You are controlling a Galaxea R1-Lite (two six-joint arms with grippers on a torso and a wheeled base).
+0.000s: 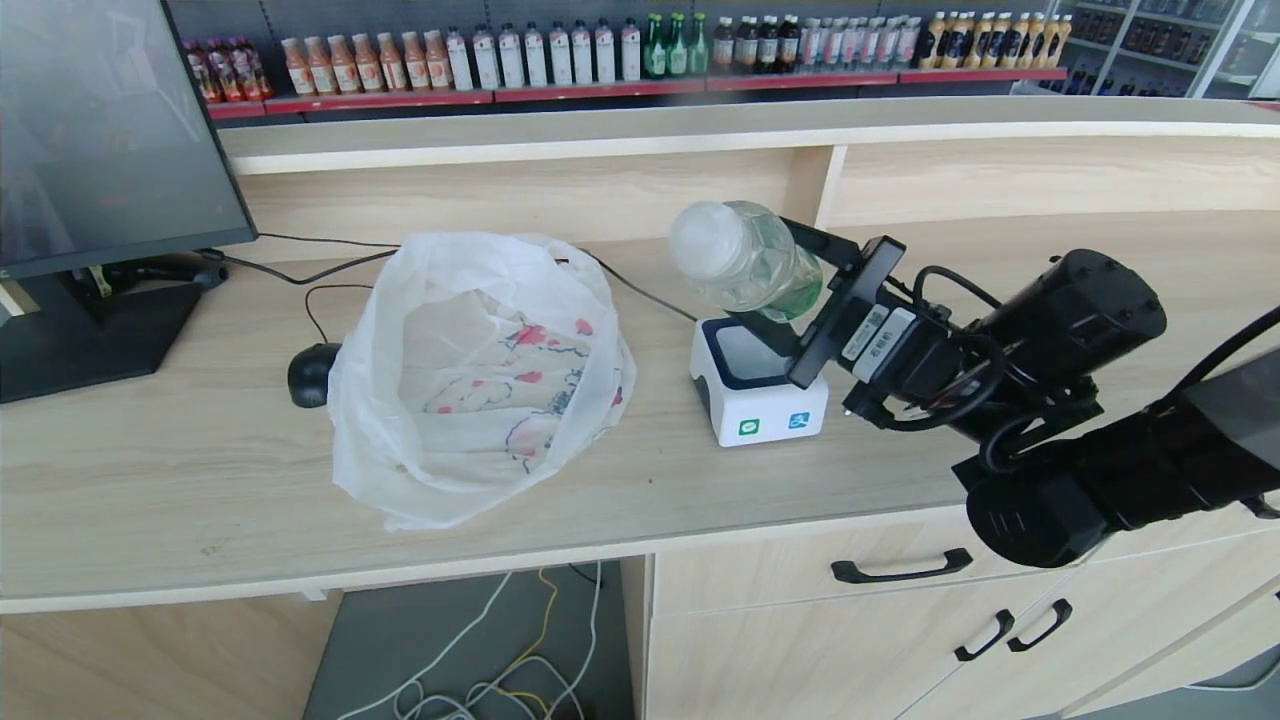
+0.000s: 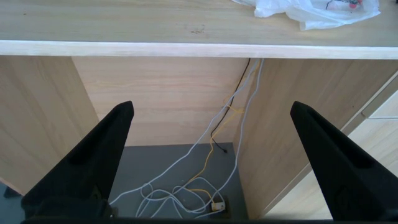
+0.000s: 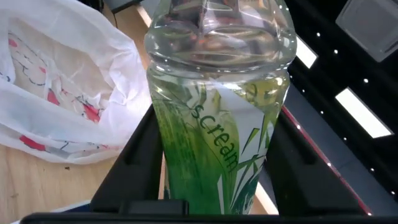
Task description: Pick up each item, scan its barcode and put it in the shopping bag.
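My right gripper (image 1: 790, 280) is shut on a clear plastic bottle (image 1: 742, 260) with a green label, held tilted just above the white barcode scanner (image 1: 757, 392) on the counter. From the right wrist camera the bottle (image 3: 217, 112) sits between the two black fingers (image 3: 134, 165), its cap pointing away. The white shopping bag (image 1: 480, 375) lies open on the counter left of the scanner, with a printed item inside; the bag (image 3: 56, 93) lies to the left of the bottle. My left gripper (image 2: 211, 155) hangs open below the counter's front edge, with nothing between its fingers.
A monitor (image 1: 100, 130) on a stand fills the counter's far left, with a black mouse (image 1: 312, 373) and cables beside the bag. Drawers with black handles (image 1: 900, 570) sit under the counter at right. Loose cables (image 2: 199, 186) lie on the floor in the knee space.
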